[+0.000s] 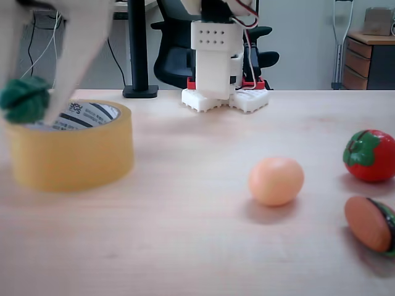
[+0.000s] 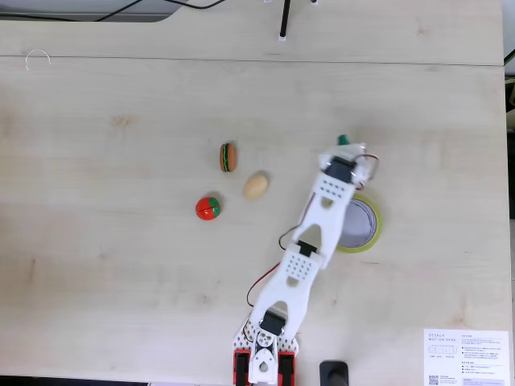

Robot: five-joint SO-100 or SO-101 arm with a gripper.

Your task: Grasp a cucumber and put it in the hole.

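A: Report the state of the fingers (image 1: 28,102).

B: In a fixed view from counter level, the fingers are clamped on the cucumber (image 1: 24,98). The cucumber is held off the counter (image 1: 197,246), at the level of the top rim of the tape roll (image 1: 71,154) and at the roll's left edge in that view. One finger (image 1: 74,68) slants down to the roll's top, just beside the printed core.

A: Location of the hole relative to the fingers?

B: The hole (image 1: 86,115) lies just beside and below the fingers, to their right in that view. In a fixed view from above, the arm (image 2: 310,241) covers only the left edge of the roll (image 2: 366,233); the cucumber (image 2: 343,140) shows as a green tip beyond the gripper (image 2: 350,157), away from the arm base.

A: Edges and open room?

B: From above, the right counter edge (image 2: 507,201) is near the roll. Wide bare counter lies to the left of the fingers and beyond them.

A: Other items near the fingers?

B: Three toys lie well apart from the fingers, to the arm's left from above: an egg (image 2: 256,186), a tomato (image 2: 208,207) and a burger (image 2: 228,156). None touches the roll. A printed sheet (image 2: 465,358) lies at the lower right corner.
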